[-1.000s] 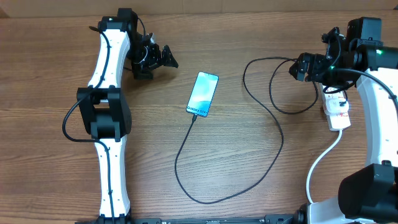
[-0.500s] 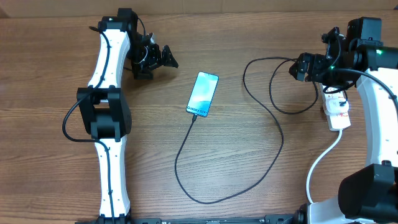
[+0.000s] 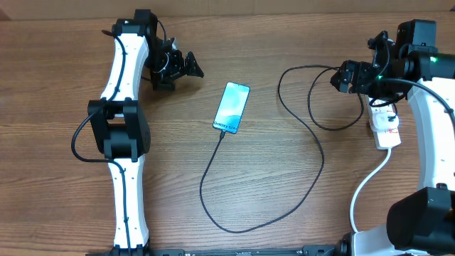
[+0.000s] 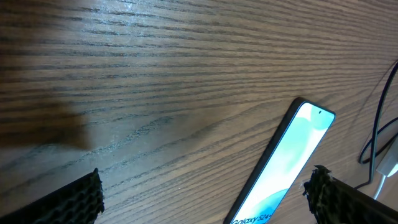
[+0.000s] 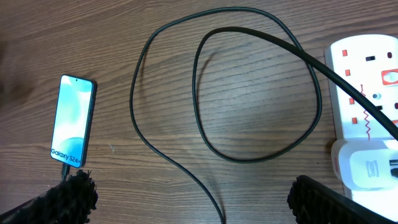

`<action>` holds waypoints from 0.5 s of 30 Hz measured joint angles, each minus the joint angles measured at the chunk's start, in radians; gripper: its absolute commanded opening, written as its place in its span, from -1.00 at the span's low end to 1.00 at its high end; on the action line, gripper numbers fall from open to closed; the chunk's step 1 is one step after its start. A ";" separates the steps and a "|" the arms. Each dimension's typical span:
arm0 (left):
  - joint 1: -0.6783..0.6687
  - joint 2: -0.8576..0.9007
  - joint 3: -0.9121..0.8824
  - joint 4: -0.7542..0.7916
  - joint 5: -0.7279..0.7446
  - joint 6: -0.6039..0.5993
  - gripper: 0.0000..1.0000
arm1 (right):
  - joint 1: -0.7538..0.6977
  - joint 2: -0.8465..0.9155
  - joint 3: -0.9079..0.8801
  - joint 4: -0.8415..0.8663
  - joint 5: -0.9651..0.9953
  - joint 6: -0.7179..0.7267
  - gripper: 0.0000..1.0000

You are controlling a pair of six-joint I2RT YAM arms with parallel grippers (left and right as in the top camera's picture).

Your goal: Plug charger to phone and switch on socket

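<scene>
Socket (image 3: 386,128) lies at the right edge of the table (image 3: 284,43). Charger (image 5: 132,99) looks plugged into the phone (image 3: 232,107) mid-table, though the joint is tiny. Right gripper (image 3: 344,77) is near the socket, fingers apart: close them, then press the red switch (image 5: 391,76) squarely. Left gripper (image 3: 190,65) is apart too, near the far edge. Nothing has shifted since earlier.

My left wrist view cuts off the phone (image 4: 283,165) at the bottom edge; my right wrist view cuts the socket (image 5: 364,74) at the right edge.
</scene>
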 measured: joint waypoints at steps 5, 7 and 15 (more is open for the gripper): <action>0.000 0.000 0.000 0.000 0.000 0.000 1.00 | 0.000 0.000 0.000 0.000 0.000 0.000 1.00; 0.000 0.000 0.000 0.000 0.000 0.000 1.00 | 0.000 0.000 0.000 0.000 0.000 0.000 1.00; 0.000 -0.019 0.000 0.000 0.000 0.000 1.00 | 0.000 0.000 0.000 0.000 0.000 0.000 1.00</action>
